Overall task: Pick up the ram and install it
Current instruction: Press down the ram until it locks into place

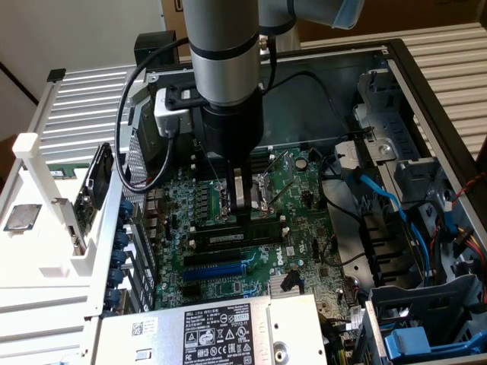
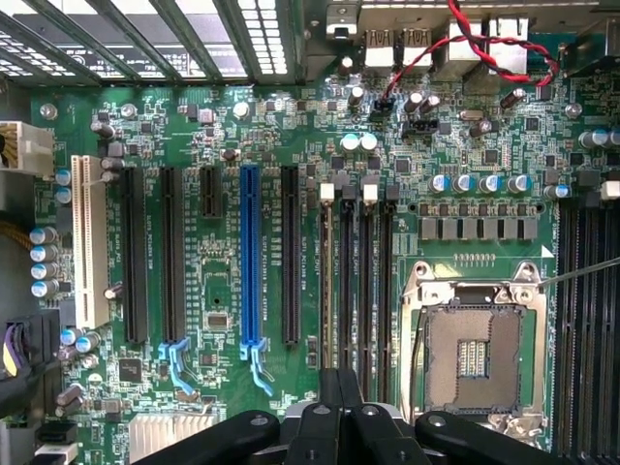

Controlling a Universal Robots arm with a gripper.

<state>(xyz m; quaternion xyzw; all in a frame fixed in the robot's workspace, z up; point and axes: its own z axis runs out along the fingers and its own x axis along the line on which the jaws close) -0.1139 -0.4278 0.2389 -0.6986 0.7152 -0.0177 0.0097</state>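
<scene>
The ram [image 1: 237, 236] is a thin green stick with black chips and a white label. It stands on edge in the memory slot nearest the blue expansion slot [image 1: 222, 268]. In the wrist view the ram [image 2: 325, 281] shows as a narrow edge, beside the empty black slots [image 2: 368, 281]. My gripper [image 1: 243, 207] hangs straight down over the middle of the stick. Its fingers are shut together with nothing between them. The tips end at or just above the ram's top edge; I cannot tell whether they touch. The wrist view has the shut gripper [image 2: 339, 399] over the slot ends.
The open CPU socket [image 2: 475, 349] lies right beside the memory slots. Blue and black cables [image 1: 380, 198] and drive bays [image 1: 426, 304] crowd the exterior view's right. The power supply [image 1: 221, 327] sits in front, and a white rack [image 1: 46, 228] stands outside the case.
</scene>
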